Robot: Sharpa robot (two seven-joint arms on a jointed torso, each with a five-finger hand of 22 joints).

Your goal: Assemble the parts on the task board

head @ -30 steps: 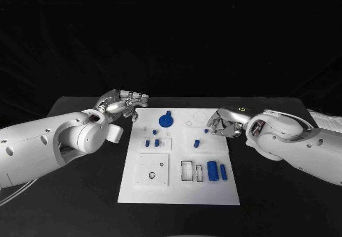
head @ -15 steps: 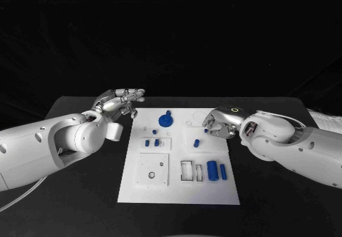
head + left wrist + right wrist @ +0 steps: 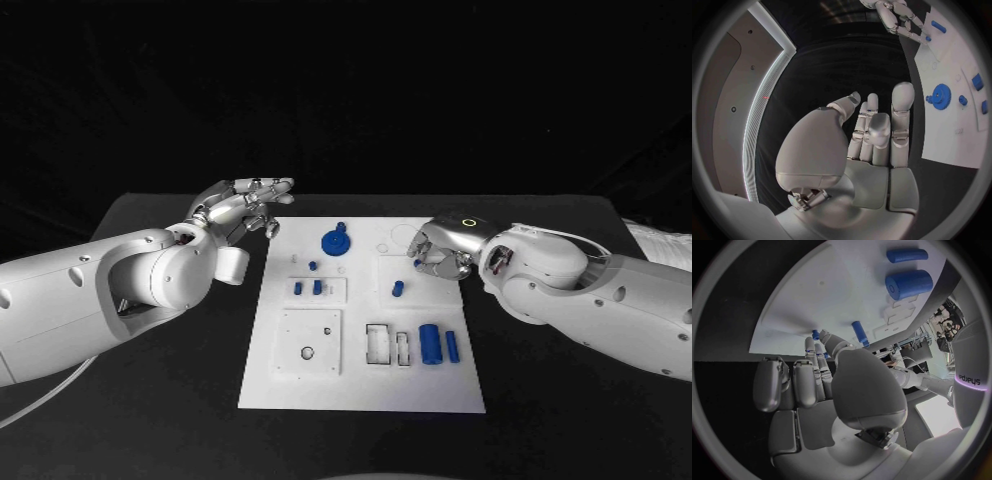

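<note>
Near end of board: the white rectangular task board [image 3: 361, 385] is lying on the black table [image 3: 577, 420]; a thick blue cylinder [image 3: 430, 345] and a thinner blue rod [image 3: 451, 347] are lying side by side on its right part, next to a rectangular recess
Middle of board: two short blue pegs [image 3: 307, 288] are standing in a small oblong block, and a single blue peg [image 3: 397, 290] is standing to their right
Right hand: the silver right hand [image 3: 440, 250] is hovering over the board's right edge, fingers curled loosely downward and holding nothing, beside a small blue peg [image 3: 415, 265]
Left hand: the silver left hand [image 3: 248, 205] is hanging off the board's far left corner, fingers straight and slightly apart, empty
Far end of board: a blue toothed gear [image 3: 336, 241] is lying flat on the board
</note>
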